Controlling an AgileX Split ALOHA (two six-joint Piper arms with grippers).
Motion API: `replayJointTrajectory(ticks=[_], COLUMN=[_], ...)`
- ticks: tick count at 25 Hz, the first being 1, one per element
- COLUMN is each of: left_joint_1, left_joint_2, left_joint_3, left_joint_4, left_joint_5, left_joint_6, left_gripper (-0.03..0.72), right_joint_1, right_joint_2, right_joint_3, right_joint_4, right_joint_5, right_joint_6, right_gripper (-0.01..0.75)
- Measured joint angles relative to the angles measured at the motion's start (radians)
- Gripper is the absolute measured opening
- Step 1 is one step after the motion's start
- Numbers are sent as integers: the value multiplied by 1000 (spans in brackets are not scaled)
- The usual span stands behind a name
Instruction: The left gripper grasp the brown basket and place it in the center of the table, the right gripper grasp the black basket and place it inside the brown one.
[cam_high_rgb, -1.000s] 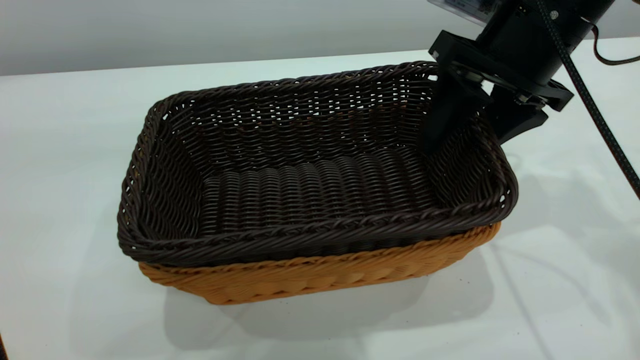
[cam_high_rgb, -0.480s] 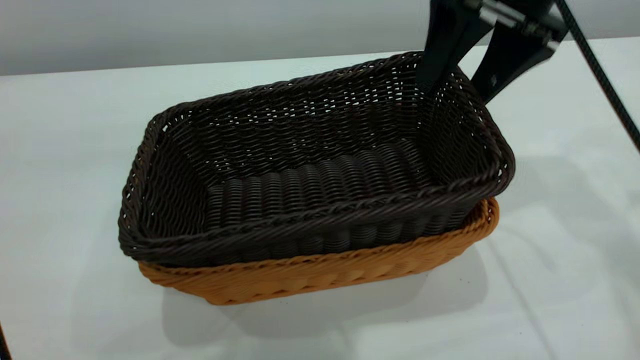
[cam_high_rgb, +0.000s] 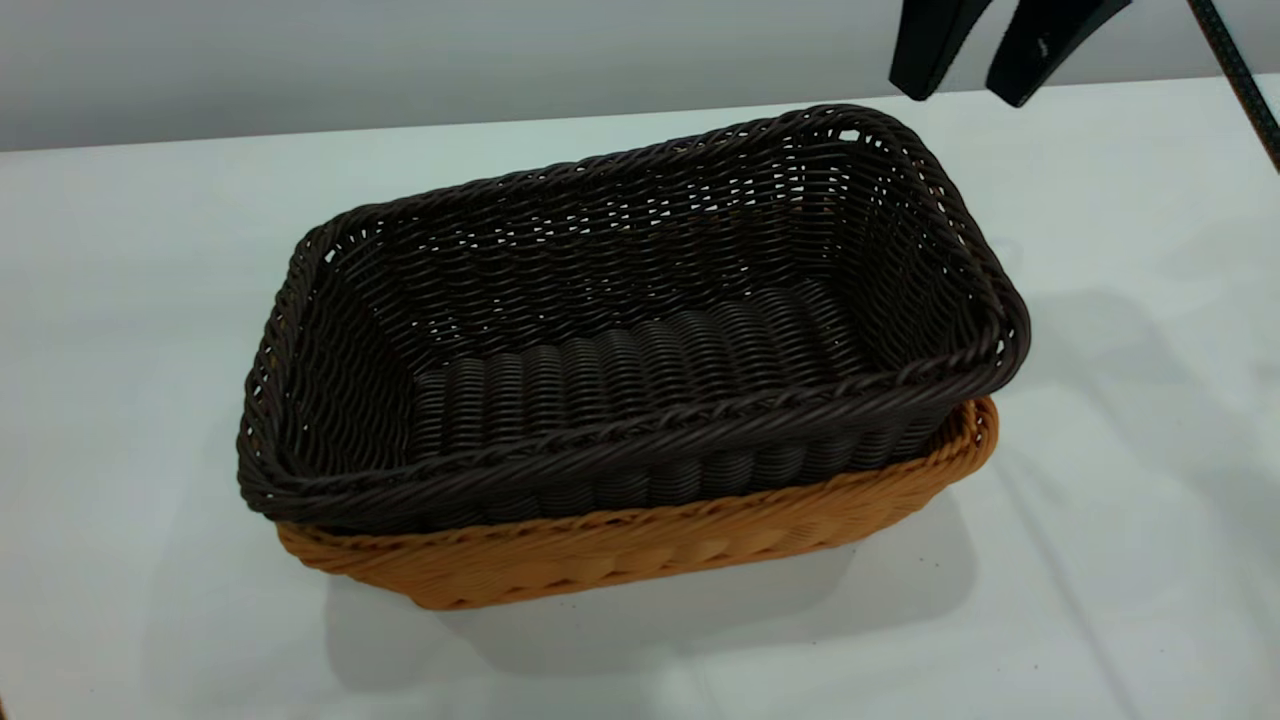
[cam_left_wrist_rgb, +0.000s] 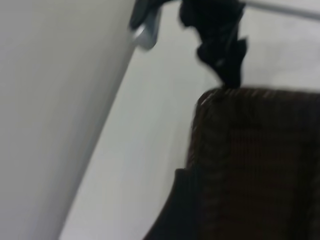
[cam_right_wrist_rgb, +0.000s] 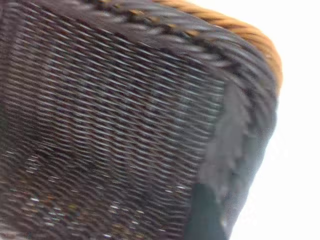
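Right claw (cam_high_rgb: 965, 85) hangs released, its two fingers spread with a clear gap and nothing between them, up at the far right corner of the exterior view and clear of everything. Going from the near edge outward, bare white surface (cam_high_rgb: 150, 620) comes first, then the brown basket (cam_high_rgb: 640, 545), sitting about mid-surface with its long axis running left to right and skewed, its right end farther back. Nested in it is the black basket (cam_high_rgb: 620, 330), same long axis, left end sunk deep so only a thin brown strip shows under it, right end riding higher so that its rim tilts and the brown rim shows at the right corner. Beyond that raised right end, above and just past the far right corner of the black rim, hang the claw's fingertips, so the basket lies below and to the left of the claw. Judging from this, both placements are done, and what remains for the right arm is only to pull away. Left claw is not identifiable; its wrist view shows only a black basket corner and a dark shape beyond.
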Motion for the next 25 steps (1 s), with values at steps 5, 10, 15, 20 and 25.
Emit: replayJointTrajectory(ticks=[5, 10, 15, 20, 25], left_joint_1=[0, 0, 0, 0, 0], left_joint_2=[-67, -150, -232, -319, -389], left_joint_3=[0, 0, 0, 0, 10], left_joint_4=[137, 162, 155, 132, 105], left_joint_5=[169, 348, 401, 402, 402], left_joint_6=[-106, -267, -426, -494, -429], left_gripper=[552, 356, 71, 4, -1], right_joint_1=[0, 0, 0, 0, 0], right_joint_2=[-2, -39, -125, -286, -526], right_joint_3=[0, 0, 0, 0, 57], right_joint_4=[51, 51, 51, 28, 15], right_joint_5=[0, -1, -1, 0, -65], right_joint_6=[-3, -3, -26, -38, -100], right_gripper=[249, 21, 1, 1, 1])
